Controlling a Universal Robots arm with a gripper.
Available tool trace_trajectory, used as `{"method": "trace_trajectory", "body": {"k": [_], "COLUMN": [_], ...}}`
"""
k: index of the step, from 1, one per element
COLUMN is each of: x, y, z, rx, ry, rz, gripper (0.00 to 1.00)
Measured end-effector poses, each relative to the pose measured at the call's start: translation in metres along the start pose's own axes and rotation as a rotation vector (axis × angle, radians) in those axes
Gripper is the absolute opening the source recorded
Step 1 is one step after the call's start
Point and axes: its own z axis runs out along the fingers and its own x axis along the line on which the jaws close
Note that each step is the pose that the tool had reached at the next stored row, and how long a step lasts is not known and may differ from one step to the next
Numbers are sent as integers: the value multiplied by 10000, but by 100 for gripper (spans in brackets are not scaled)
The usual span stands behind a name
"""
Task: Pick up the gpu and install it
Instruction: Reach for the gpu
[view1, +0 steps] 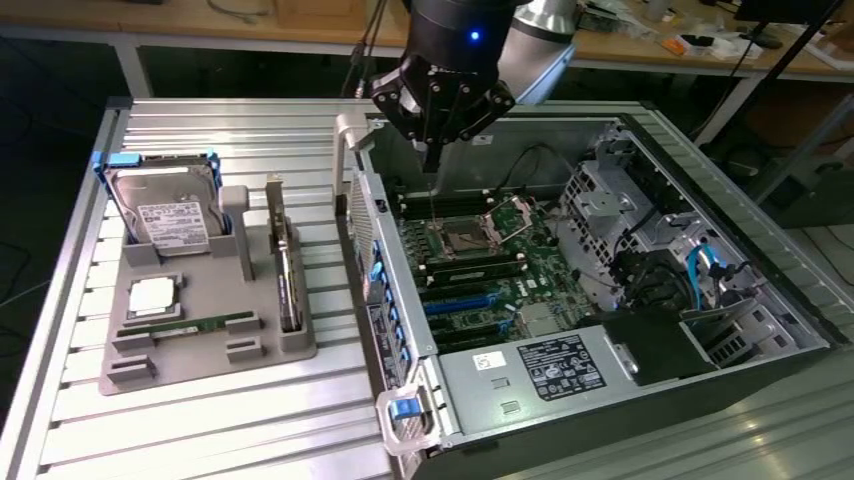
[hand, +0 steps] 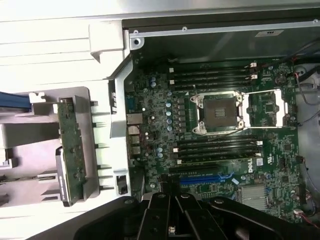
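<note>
Black gpu (view1: 284, 278) stands edgewise in the tray (view1: 200, 355), toward the exterior view's left of your closed, empty gripper (view1: 430, 150); its long axis parallels the case wall (view1: 387, 290).

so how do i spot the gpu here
On the exterior view's left of the open computer case sits a grey parts tray. The gpu stands on edge along the tray side nearest the case: a thin dark card with a silver bracket, unlike the white-labelled hard drive and the flat green RAM stick.
</note>
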Motion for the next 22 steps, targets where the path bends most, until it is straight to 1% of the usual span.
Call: {"method": "trace_trajectory", "body": {"k": [12, 22], "x": [315, 634], "y": [-25, -49], "z": [4, 8], "rx": [-1, 0], "ry": [0, 0], "rz": [-2, -1], "gripper": [11, 11]}}
